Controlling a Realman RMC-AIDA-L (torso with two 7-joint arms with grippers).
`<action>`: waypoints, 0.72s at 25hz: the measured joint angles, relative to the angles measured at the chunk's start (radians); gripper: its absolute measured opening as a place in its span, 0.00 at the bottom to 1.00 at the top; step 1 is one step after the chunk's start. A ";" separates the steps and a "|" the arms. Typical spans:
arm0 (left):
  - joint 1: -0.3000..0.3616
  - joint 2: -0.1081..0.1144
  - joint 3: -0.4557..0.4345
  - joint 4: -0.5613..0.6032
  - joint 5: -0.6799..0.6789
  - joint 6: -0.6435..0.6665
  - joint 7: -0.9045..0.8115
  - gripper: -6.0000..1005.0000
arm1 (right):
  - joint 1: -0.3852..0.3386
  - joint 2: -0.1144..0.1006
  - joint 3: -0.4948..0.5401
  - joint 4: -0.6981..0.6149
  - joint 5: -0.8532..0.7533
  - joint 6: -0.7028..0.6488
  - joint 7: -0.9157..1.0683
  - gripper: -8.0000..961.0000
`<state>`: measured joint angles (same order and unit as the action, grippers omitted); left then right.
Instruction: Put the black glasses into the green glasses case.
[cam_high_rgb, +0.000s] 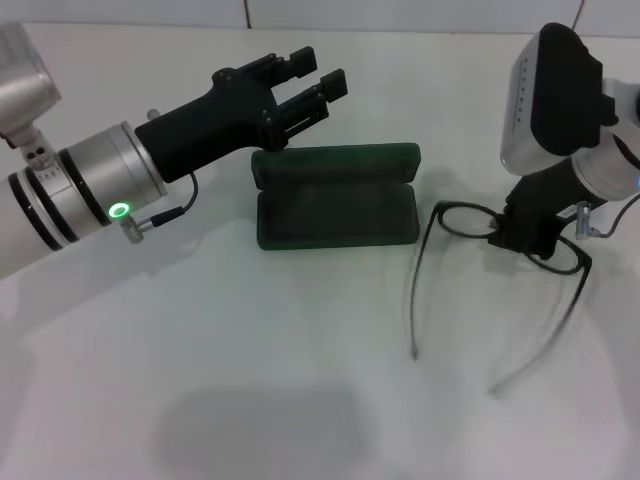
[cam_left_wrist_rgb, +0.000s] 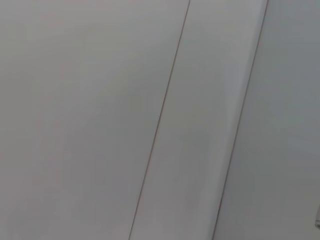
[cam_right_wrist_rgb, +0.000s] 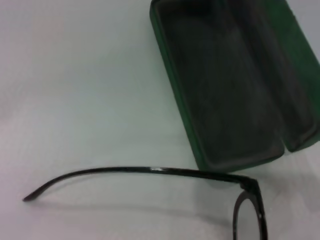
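The green glasses case (cam_high_rgb: 335, 210) lies open in the middle of the white table, its lid folded back to the far side; it also shows in the right wrist view (cam_right_wrist_rgb: 225, 90). The black glasses (cam_high_rgb: 465, 221) sit just right of the case with both temple arms spread toward me. My right gripper (cam_high_rgb: 525, 238) is down on the bridge between the lenses and is still closing on it. One temple arm and part of a lens rim show in the right wrist view (cam_right_wrist_rgb: 150, 171). My left gripper (cam_high_rgb: 318, 75) is open and empty, hovering over the case's far left edge.
The white table (cam_high_rgb: 250, 380) spreads around the case and the glasses. The left wrist view shows only pale wall panels (cam_left_wrist_rgb: 100, 120).
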<state>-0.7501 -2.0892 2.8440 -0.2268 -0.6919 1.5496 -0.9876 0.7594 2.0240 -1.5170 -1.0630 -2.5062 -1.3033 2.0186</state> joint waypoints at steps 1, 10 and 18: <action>0.001 0.000 0.000 0.000 0.000 0.000 0.000 0.54 | -0.001 -0.001 0.003 -0.004 -0.001 -0.004 0.002 0.24; 0.005 0.000 -0.001 0.000 -0.001 0.033 0.000 0.54 | -0.051 -0.007 0.164 -0.098 0.048 -0.063 -0.008 0.13; 0.035 0.009 -0.002 -0.014 -0.016 0.175 0.005 0.54 | -0.206 -0.012 0.518 -0.035 0.490 -0.160 -0.276 0.13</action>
<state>-0.7149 -2.0802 2.8419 -0.2412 -0.7079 1.7251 -0.9830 0.5539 2.0122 -0.9991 -1.0984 -2.0160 -1.4633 1.7430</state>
